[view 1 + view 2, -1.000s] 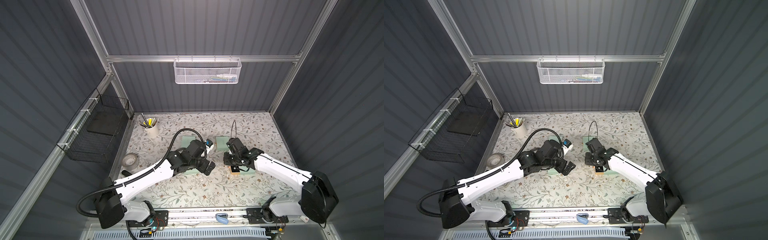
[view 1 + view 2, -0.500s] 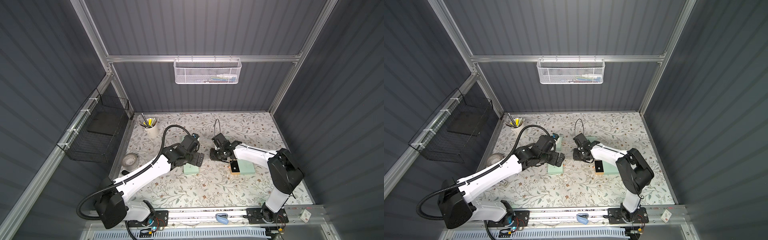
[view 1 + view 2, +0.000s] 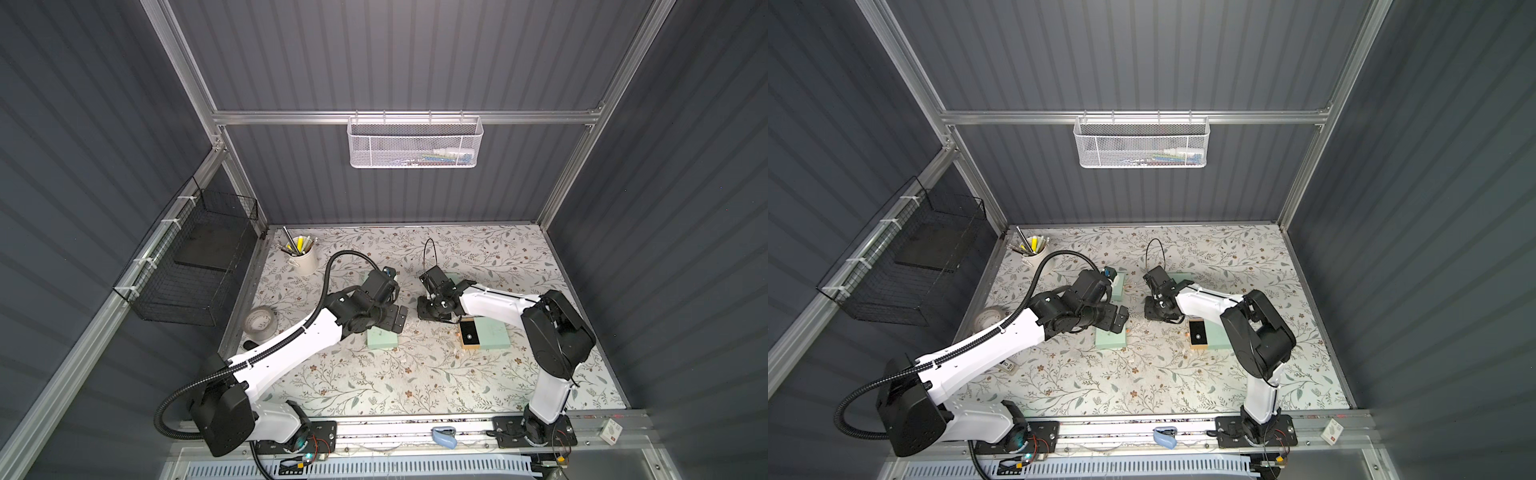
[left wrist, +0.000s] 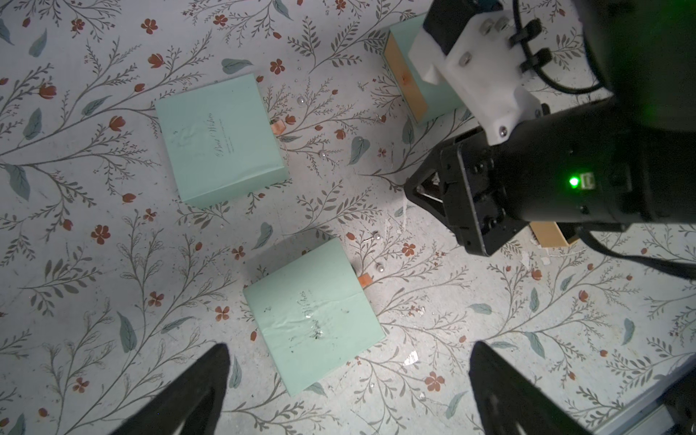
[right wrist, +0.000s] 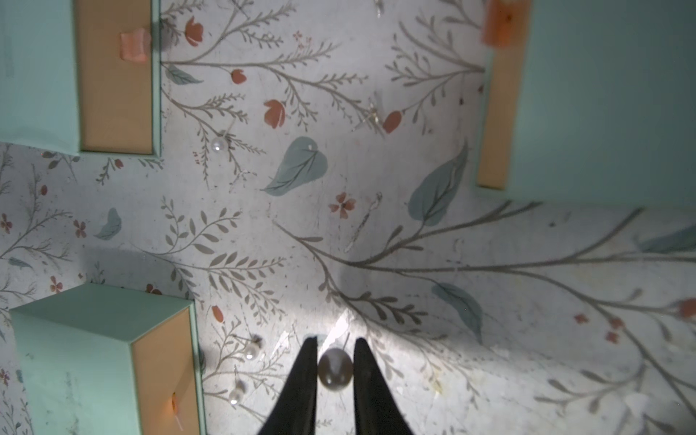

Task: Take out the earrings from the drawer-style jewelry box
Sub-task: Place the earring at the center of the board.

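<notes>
A floral desk [image 3: 415, 386] seen from above. At left, the left arm reaches low from its base toward the middle. Its left gripper [image 3: 397, 320] is spread wide and empty, hovering over a closed mint box [image 3: 382, 338]. In the middle, loose pearl earrings [image 4: 375, 236] lie on the desk between boxes. Just right of them, the right gripper [image 5: 335, 341] points down close to the desk, pinching one pearl earring [image 5: 335, 371]. Further right, a jewelry box [image 3: 492, 332] has its black-lined drawer [image 3: 471, 343] pulled out. A whitish speck [image 3: 469, 336] inside is probably another earring. The right arm folds sharply at its elbow. The step looks like setting the pearl down. Next the fingers must part, then reach into the drawer.
</notes>
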Action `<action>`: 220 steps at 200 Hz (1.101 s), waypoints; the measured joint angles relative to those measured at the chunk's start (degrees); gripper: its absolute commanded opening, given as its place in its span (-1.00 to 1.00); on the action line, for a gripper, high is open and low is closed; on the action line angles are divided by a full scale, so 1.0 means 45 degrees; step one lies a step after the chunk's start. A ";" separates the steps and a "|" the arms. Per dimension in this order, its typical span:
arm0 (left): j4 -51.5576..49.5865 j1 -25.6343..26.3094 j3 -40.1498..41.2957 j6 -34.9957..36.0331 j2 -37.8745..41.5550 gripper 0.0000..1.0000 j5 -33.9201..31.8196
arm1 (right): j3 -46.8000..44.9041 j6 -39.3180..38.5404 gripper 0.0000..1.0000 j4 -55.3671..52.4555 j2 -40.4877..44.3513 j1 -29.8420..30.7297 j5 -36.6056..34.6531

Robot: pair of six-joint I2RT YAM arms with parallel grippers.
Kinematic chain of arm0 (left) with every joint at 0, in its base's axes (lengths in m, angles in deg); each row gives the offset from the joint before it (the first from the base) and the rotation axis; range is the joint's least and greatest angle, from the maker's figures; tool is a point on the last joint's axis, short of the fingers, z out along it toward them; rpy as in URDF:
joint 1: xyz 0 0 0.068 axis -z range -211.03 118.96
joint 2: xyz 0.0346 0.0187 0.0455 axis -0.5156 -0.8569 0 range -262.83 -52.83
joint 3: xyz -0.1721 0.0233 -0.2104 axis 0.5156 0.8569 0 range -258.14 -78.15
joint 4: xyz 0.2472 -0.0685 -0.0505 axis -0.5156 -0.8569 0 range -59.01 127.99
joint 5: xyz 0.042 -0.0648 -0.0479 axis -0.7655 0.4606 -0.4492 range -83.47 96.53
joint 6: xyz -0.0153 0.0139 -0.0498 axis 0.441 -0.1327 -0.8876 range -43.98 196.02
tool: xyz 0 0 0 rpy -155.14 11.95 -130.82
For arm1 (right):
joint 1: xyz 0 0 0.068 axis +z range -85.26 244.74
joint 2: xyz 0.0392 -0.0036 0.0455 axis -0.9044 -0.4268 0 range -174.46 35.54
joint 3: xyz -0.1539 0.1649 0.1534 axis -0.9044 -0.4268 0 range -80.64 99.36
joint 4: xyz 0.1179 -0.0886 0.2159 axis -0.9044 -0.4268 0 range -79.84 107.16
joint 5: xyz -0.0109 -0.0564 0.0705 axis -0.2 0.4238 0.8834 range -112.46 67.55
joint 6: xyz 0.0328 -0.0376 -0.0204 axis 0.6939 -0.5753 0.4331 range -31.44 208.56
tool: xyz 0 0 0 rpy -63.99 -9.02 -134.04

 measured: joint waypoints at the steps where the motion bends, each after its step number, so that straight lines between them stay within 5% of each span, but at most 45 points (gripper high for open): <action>1: -0.0005 0.0000 0.0000 0.0000 0.0000 0.99 0.0000 | 0.0005 0.0000 -0.59 0.0000 -0.0005 -0.0005 -0.0005; 220: 0.0005 0.0000 -0.0049 0.0005 -0.0131 0.99 0.0384 | 0.0865 -0.0107 -0.54 -0.0199 -0.1132 -0.0296 -0.0175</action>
